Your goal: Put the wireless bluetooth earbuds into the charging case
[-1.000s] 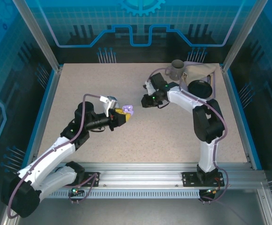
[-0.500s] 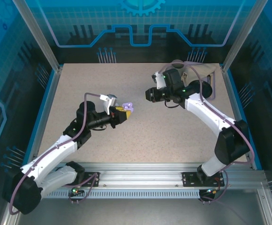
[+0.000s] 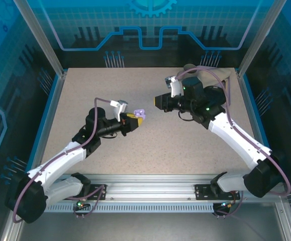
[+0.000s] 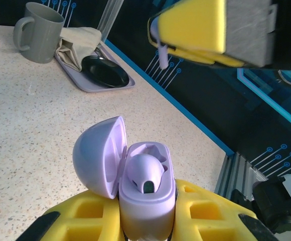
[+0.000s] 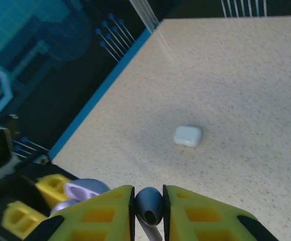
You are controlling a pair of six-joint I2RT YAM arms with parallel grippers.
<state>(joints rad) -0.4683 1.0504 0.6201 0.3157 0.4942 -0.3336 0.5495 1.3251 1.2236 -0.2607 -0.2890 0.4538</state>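
Step in hand: seating the second bud, transfer phase. Left gripper (image 3: 131,120) is pressed together on the lavender charging case (image 4: 146,203), holding it off the table (image 3: 185,145) around mid-table, a bit left of centre, with the lid (image 4: 99,155) swung open to the side. One lavender earbud (image 4: 144,173) already sits in the near socket; the far socket (image 4: 149,149) looks free. Right gripper (image 3: 159,102) is pinching the other earbud (image 5: 149,203) between its yellow pads, stem hanging out below the fingers. It sits near the case on the far-right side, not yet over it, no contact. Next move, my read: bring the right gripper over the free socket, line the stem up with the socket's well, come down slowly and let go only once the bud is bottomed out. The left just has to keep the case steady and upright. Risks: stem angle looks off relative to the socket, the open lid could catch a finger, and the bud is tiny against the pads, so it may twist or stick on release. Also a small white case (image 5: 187,136) lying flat on the table on its own, clear of both grippers, and a mug (image 3: 189,74) by a tray (image 4: 88,83) at the far right corner; none in the way.
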